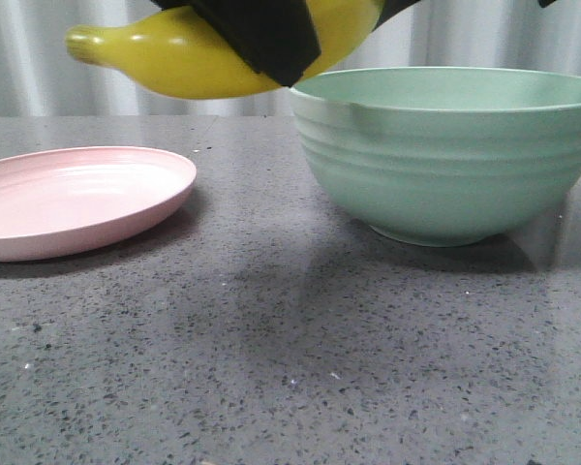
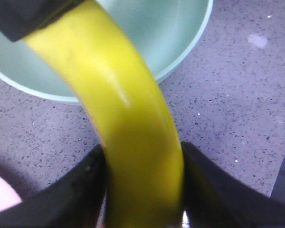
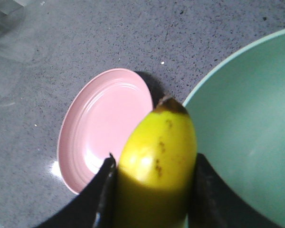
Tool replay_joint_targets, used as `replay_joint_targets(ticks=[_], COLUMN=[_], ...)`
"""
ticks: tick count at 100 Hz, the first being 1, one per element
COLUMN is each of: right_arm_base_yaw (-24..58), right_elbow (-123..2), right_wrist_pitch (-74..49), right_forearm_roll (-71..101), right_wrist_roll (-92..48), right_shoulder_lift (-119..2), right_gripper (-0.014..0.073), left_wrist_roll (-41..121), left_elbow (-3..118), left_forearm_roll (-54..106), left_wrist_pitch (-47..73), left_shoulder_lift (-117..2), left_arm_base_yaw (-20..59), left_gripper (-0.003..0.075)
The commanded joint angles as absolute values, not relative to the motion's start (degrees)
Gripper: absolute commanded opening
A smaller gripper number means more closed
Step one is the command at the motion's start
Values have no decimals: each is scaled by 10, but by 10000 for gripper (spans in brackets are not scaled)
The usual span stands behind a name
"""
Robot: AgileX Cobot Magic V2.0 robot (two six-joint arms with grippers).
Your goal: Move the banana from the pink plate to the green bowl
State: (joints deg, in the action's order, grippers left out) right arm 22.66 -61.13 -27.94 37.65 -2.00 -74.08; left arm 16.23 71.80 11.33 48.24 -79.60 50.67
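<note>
Now banana [image 1: 174,60] up in air, level, over gap between pink plate [image 1: 77,199] and green bowl [image 1: 445,155], one end past bowl rim. Both grippers on it: left gripper [image 2: 142,190] jaws narrow, pinching one end; right gripper [image 3: 154,190] jaws likewise clamped on other end, dark tip poking out. Plate bare on grey speckled table [image 1: 271,368].

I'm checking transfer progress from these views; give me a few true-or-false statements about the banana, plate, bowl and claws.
1. The banana is lifted off the table. True.
2. The pink plate holds a banana. False: it is empty.
3. Both the left claw and right claw grip the banana. True.
4. The banana lies inside the green bowl. False: it is held in the air near the bowl's rim.
</note>
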Motion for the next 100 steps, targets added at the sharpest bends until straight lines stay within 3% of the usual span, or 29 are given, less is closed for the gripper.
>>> replay_joint_targets(ticks=[1, 11, 60, 100], right_arm_base_yaw=[228, 228, 204, 121], right_elbow=[-629, -630, -631, -630], right_wrist_pitch=[-271, -259, -93, -104], right_forearm_roll=[374, 374, 286, 143], right_wrist_roll=[-43, -45, -64, -64], right_shoulder_lift=[-728, -721, -669, -676], right_gripper=[-71, -71, -71, -71], left_wrist_roll=[163, 162, 157, 157], left_elbow=[739, 739, 739, 739], left_forearm_roll=[121, 118, 124, 125], left_wrist_pitch=[442, 450, 479, 471], left_shoulder_lift=[-775, -774, -773, -773], left_arm_base_yaw=[510, 510, 510, 510], left_gripper=[414, 479, 477, 476])
